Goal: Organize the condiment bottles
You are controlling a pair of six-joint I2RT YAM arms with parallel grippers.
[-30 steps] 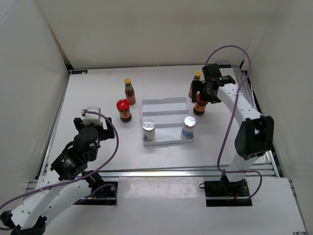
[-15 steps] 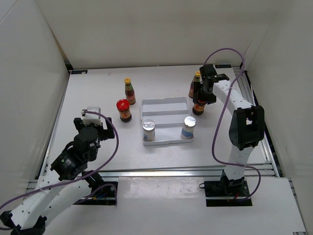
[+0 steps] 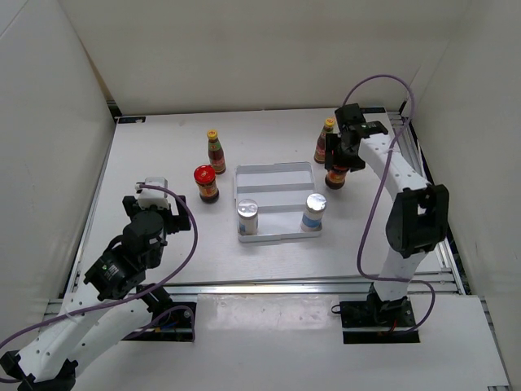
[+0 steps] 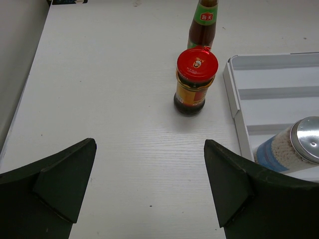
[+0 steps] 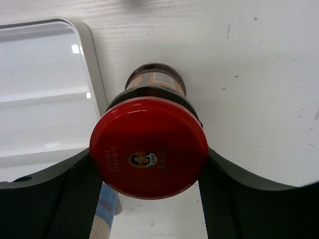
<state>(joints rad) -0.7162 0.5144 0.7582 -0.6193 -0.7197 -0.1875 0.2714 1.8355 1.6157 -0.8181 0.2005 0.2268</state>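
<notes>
My right gripper (image 3: 339, 160) is shut on a squat dark jar with a red lid (image 5: 148, 147), its fingers pressed on both sides of the lid. That jar (image 3: 336, 177) is held just off the table, just right of the white tray (image 3: 274, 168), with a yellow-capped sauce bottle (image 3: 324, 140) behind it. Two silver-topped shakers (image 3: 247, 217) (image 3: 314, 212) stand in the tray's near end. Left of the tray are a second red-lidded jar (image 4: 196, 79) and a second sauce bottle (image 4: 203, 25). My left gripper (image 4: 149, 149) hangs open well short of them, with nothing between its fingers.
White walls close in the table on the left, back and right. In the right wrist view the tray's rim (image 5: 94, 74) lies right beside the held jar, and one shaker (image 5: 104, 214) shows under my left finger.
My right gripper has closed from wide open onto the red-lidded jar by the tray, and its arm has swung slightly. The left arm has not moved.
</notes>
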